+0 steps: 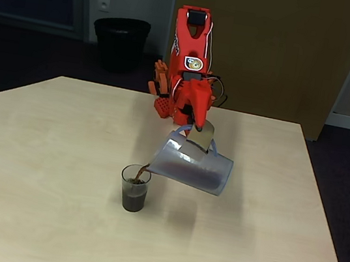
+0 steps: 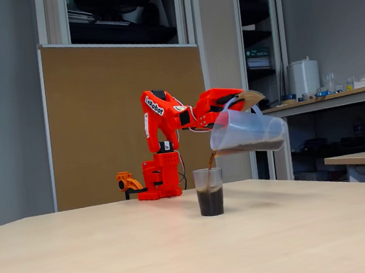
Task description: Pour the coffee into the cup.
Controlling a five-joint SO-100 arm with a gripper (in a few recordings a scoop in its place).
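Coffee ran from the tipped jug into the cup.

The cup stood on the bench, left of the jug in both fixed views, about half full. It was small and light. The thin stream could miss the rim or overfill the cup if the jug tipped more. The gripper was closed on the jug's handle.

- We can see where the gripper meets the jug: its fingertips are at the handle.
- Behind the jug, shelf items blur.
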